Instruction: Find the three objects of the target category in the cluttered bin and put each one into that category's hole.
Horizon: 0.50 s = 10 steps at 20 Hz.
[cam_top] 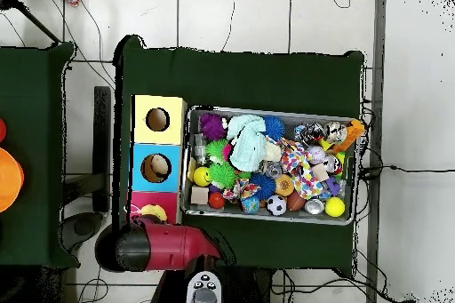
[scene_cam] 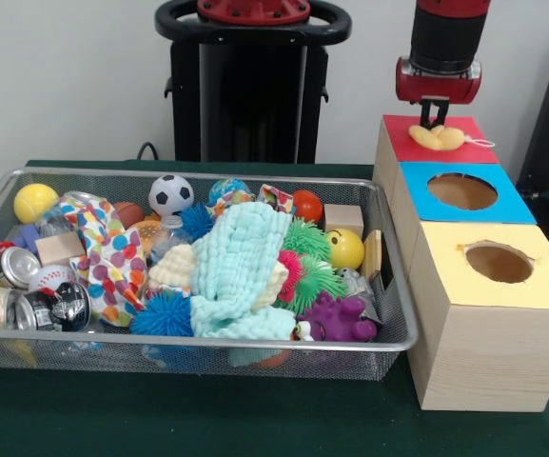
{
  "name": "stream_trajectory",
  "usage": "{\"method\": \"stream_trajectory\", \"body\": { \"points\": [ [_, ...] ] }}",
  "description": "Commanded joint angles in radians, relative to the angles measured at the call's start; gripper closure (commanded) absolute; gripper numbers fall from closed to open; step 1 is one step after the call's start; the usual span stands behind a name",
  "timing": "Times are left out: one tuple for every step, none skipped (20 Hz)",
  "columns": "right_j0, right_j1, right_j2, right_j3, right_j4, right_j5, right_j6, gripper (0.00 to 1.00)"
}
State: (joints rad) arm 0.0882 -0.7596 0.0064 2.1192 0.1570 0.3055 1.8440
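Where tool (scene_cam: pixel 434 121) meets yellow toy (scene_cam: pixel 438 138)

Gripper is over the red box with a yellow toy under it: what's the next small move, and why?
Probably a release, then a straight lift. The gripper sits right above the yellow toy, which lies on the red box where that box's hole should be. Whether the jaws grip the toy cannot be told. If it doesn't drop through, a small downward nudge may be needed.

Even, bright diffuse lighting; soft shadows under wire bin (scene_cam: pixel 388 338); mild glare on cans (scene_cam: pixel 12 268); front view slightly soft.
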Motion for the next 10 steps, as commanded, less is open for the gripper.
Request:
{"method": "stream_trajectory", "body": {
  "points": [
    [-0.054,-0.02,0.073,-0.106,0.009,0.094,0.088,1.0],
    [-0.051,-0.024,0.068,-0.107,0.004,0.103,0.088,1.0],
    [-0.05,-0.027,0.065,-0.108,0.003,0.114,0.088,1.0],
    [-0.051,-0.028,0.065,-0.107,0.002,0.116,0.086,1.0],
    [-0.054,-0.029,0.068,-0.104,0.001,0.115,0.084,1.0],
    [-0.057,-0.03,0.071,-0.102,0.001,0.113,0.083,1.0],
    [-0.061,-0.03,0.075,-0.098,0.002,0.109,0.081,1.0],
    [-0.063,-0.03,0.077,-0.095,0.002,0.105,0.081,1.0],
    [-0.068,-0.029,0.083,-0.093,0.004,0.101,0.079,1.0],
    [-0.069,-0.028,0.085,-0.092,0.004,0.1,0.079,1.0]
  ]
}}
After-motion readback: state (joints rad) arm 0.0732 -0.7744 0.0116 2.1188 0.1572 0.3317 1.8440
